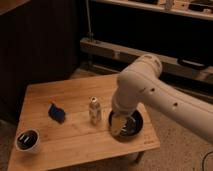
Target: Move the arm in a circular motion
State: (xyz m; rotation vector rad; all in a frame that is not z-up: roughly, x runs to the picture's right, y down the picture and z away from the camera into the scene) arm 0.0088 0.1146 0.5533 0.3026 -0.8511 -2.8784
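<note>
One low rectangular table of pale wooden planks [75, 145] fills the lower left of my view. The thick cream-white tubular arm with small dark dots [165, 100] reaches in from the right edge of the view, bends at a rounded elbow high above the table's far right corner, and then drops steeply downward.

Next in size is a round black bowl [139, 120] near the table's right end. A white cup with a dark inside [28, 141] sits at the near left corner, well apart from everything else. A small pale upright bottle [94, 110] stands just beside the bowl, toward the table's middle. A crumpled blue object [56, 112] lies further left of it. Smallest is the narrow pale gripper [118, 126], which hangs over the bowl's left part, pointing down. Whether it touches the bowl I cannot tell, and whether it is released or clenched I cannot tell either; I see nothing held in it.

As for progress, I judge the arm to be somewhere on its loop, over the right side of the table. One moment does not tell me how much of the circle is traced or how much remains. The sweep should pass clear of the bottle.
</note>
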